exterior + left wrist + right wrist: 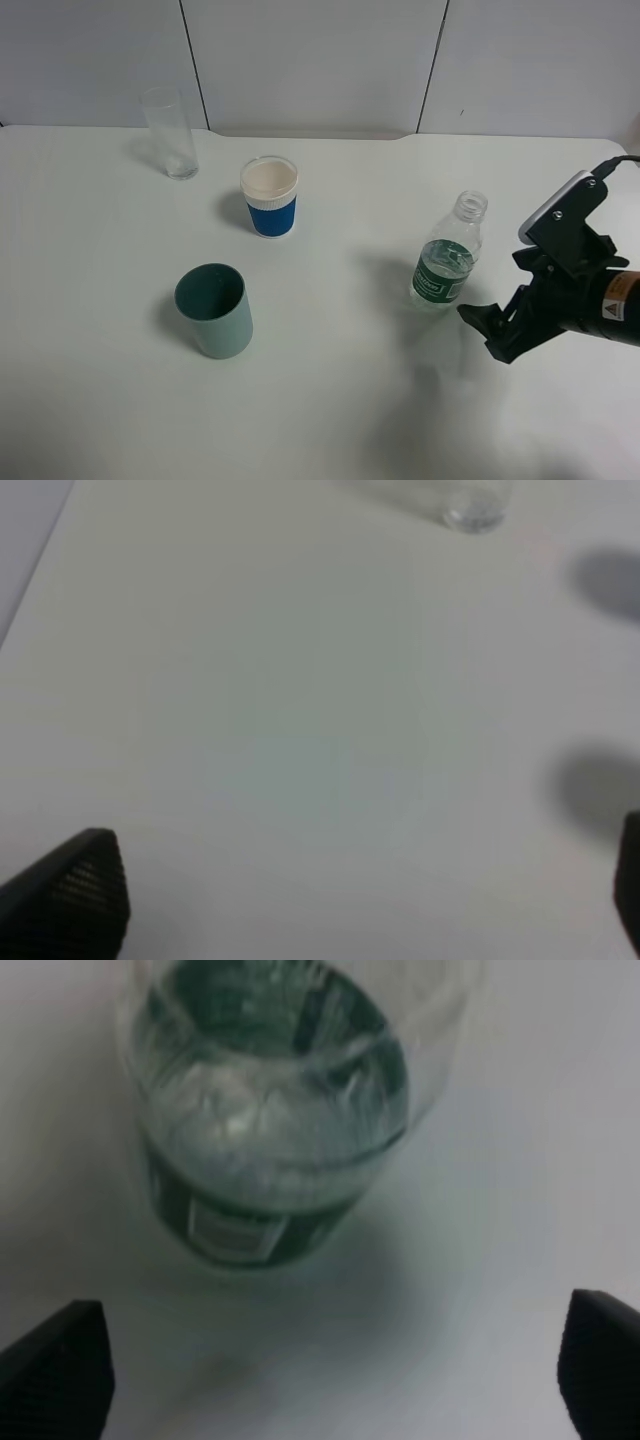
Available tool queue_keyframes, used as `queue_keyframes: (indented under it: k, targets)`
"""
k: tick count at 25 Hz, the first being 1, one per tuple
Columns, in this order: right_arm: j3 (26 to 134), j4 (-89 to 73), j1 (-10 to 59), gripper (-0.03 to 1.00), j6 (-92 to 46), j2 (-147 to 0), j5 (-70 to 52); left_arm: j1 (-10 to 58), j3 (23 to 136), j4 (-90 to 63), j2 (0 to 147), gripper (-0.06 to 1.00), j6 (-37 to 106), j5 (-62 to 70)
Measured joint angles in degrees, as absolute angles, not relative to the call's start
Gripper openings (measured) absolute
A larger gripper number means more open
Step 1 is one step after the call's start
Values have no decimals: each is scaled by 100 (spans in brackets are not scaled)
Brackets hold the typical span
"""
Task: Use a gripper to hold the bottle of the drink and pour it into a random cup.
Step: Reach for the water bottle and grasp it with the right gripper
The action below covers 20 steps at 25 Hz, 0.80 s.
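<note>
Glass (168,130), green cup (213,310) near blue-sleeved cup (270,196)

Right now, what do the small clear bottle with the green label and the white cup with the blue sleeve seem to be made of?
The small clear green-labelled bottle: probably glossy plastic, see-through with highlights. The white cup with blue sleeve: likely matte paper, opaque, no shine.
</note>
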<state>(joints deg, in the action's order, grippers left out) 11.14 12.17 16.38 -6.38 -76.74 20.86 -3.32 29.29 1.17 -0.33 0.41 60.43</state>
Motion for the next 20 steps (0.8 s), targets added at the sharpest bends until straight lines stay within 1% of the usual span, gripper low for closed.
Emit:
queue_keyframes:
  k: [6, 13, 20]
  targets:
    - [1119, 1398, 1568, 87, -602, -8685, 3110, -332, 2929, 112, -33, 98, 41, 6043]
    - [1124, 1540, 1563, 87, -798, -9857, 4669, -332, 2929, 112, -33, 98, 41, 6043]
    - [1124, 730, 1563, 87, -1244, -10036, 5400, -332, 2929, 112, -33, 98, 41, 6043]
